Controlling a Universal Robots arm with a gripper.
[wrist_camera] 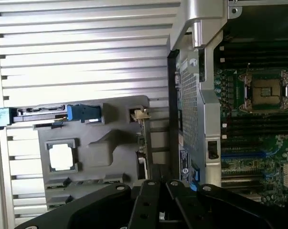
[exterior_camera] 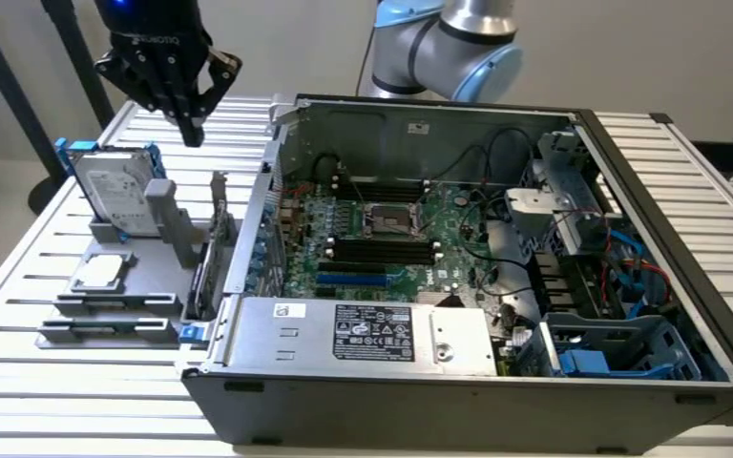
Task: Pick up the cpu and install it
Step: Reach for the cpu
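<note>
While the gripper (exterior_camera: 192,132) hangs pressed together high at the far left, the cpu (exterior_camera: 99,272) lies flat in its grey holder (exterior_camera: 118,303) (near left, outside the case (exterior_camera: 341,386)), so a straight, centred approach seems best.

Pale lettering (exterior_camera: 163,38) is carried on the black body of the claw (exterior_camera: 192,132) and reads ROBOTIQ. A black label (exterior_camera: 374,334) crowded with fine print and approval marks is borne on the silver power supply (exterior_camera: 464,329), with a smaller sticker (exterior_camera: 287,310) set beside it; no word or number on either can be made out.
</note>
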